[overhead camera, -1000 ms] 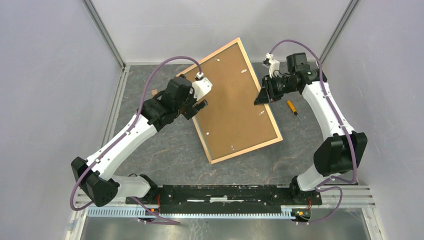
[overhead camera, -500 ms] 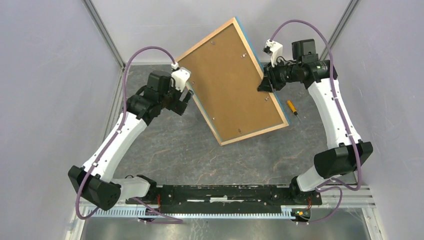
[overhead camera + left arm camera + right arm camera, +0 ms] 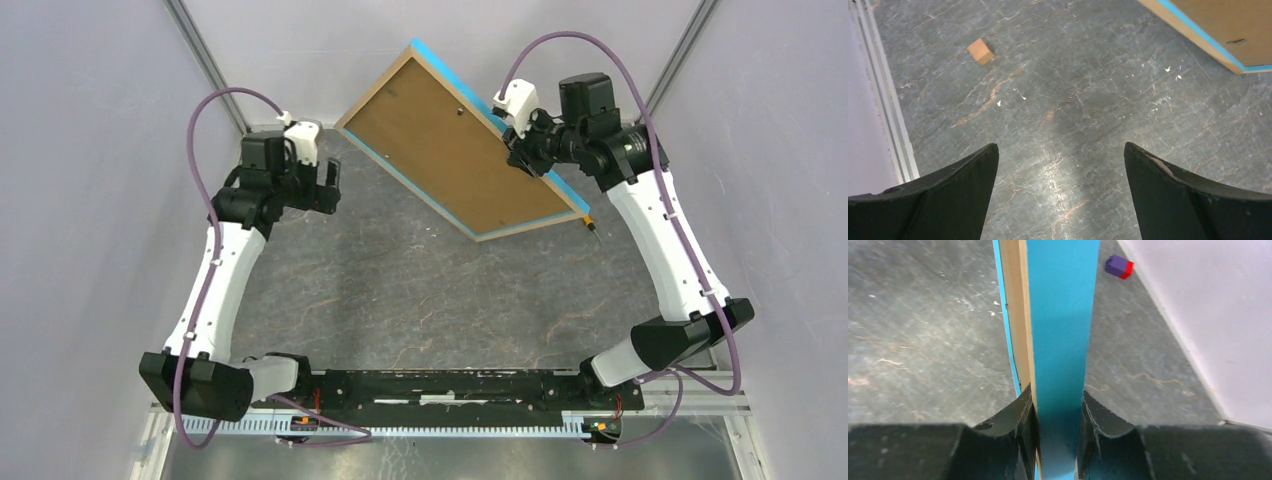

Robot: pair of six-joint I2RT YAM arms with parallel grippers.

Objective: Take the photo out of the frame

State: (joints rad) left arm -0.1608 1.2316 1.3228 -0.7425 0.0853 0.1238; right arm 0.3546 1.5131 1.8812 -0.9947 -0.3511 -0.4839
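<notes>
frame (image 3: 455, 150): far middle, lifted off the table (image 3: 400, 300), tilted, back facing up
right gripper (image 3: 518, 158): on the frame's right edge, a finger on each face
left gripper (image 3: 326, 188): left of the frame, apart from it
screwdriver (image 3: 589, 219): on the table, by the frame's near right corner
block (image 3: 981, 51): on the table, far left
cube (image 3: 1119, 266): on the table beyond the frame, near the wall (image 3: 1208, 315)

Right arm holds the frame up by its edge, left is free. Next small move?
Likely keep the open left gripper clear while the right one tips the frame on over: only the right gripper clamps its blue edge, the backing is still in, and the left hangs apart from it.
</notes>
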